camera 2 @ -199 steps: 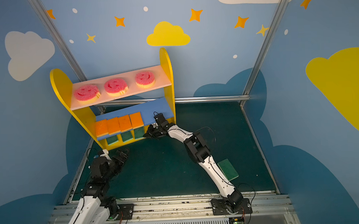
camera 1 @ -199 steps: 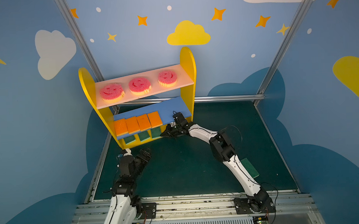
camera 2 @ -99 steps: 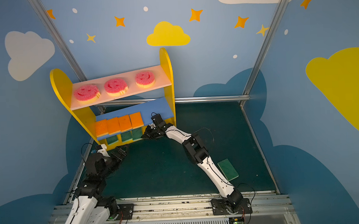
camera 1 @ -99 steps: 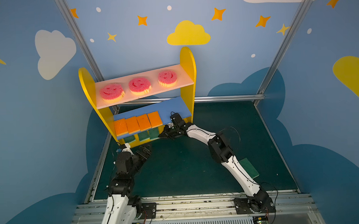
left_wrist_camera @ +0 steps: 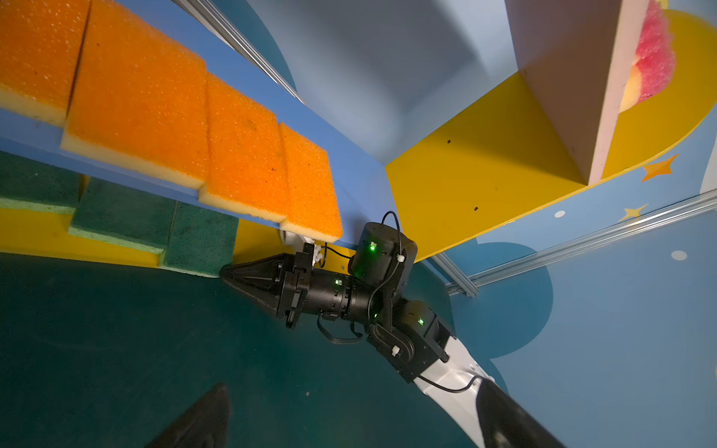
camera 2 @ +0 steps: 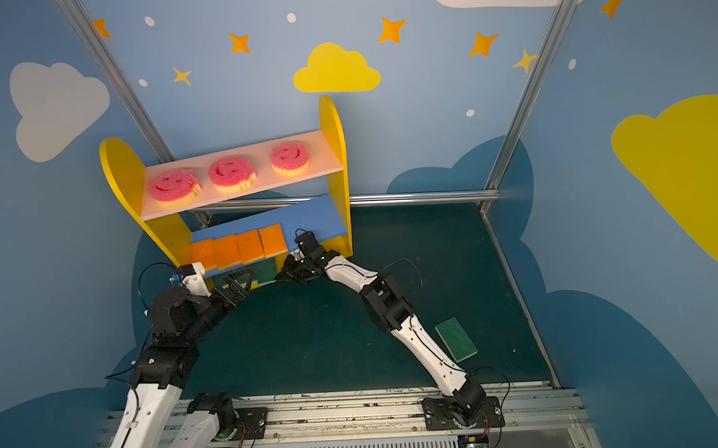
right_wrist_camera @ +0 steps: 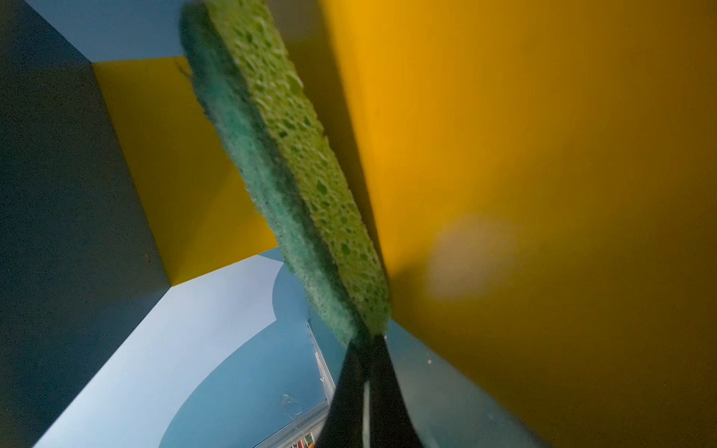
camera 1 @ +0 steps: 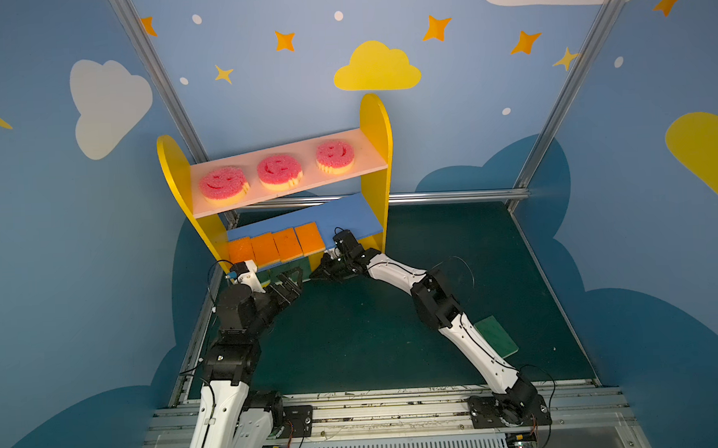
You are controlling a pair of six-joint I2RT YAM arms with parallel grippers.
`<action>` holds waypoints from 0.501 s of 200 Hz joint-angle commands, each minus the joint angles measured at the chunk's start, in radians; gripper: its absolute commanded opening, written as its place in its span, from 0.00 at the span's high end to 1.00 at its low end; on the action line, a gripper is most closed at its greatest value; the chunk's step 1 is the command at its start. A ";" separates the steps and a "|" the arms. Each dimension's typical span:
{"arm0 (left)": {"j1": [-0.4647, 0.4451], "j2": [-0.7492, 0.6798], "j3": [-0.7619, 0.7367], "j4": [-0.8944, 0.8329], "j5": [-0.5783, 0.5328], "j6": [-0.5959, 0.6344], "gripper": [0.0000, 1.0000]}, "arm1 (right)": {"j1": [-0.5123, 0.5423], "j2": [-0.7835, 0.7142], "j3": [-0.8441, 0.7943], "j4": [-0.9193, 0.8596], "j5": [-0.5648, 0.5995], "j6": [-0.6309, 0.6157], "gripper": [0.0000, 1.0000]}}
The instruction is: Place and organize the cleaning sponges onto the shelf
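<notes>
left arm (camera 1: 244,313) is creeping closer to the shelf (camera 1: 377,149) than a second ago, left end effector (camera 1: 289,280) hanging wide open, empty. right end effector (left_wrist_camera: 227,272) is shut tight, pushing against a green sponge (left_wrist_camera: 198,240) at the yellow base (left_wrist_camera: 256,238). i'd be sliding it flush against its neighbours (left_wrist_camera: 120,217), then backing off gently.

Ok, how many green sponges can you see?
4 green sponges. Three sit side by side on the shelf base: one, the next, the last, pushed by the right gripper. The fourth lies on the mat. More may hide behind the left arm.
</notes>
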 commanded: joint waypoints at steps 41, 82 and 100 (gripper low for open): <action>0.004 0.013 0.023 -0.014 0.014 0.036 0.03 | -0.023 -0.040 -0.053 -0.028 0.013 -0.024 1.00; 0.005 0.028 0.052 -0.016 0.014 0.045 0.03 | 0.004 -0.003 0.002 -0.050 0.017 -0.031 1.00; 0.005 0.034 0.068 -0.025 0.014 0.053 0.03 | 0.015 0.029 0.034 -0.041 0.008 -0.009 1.00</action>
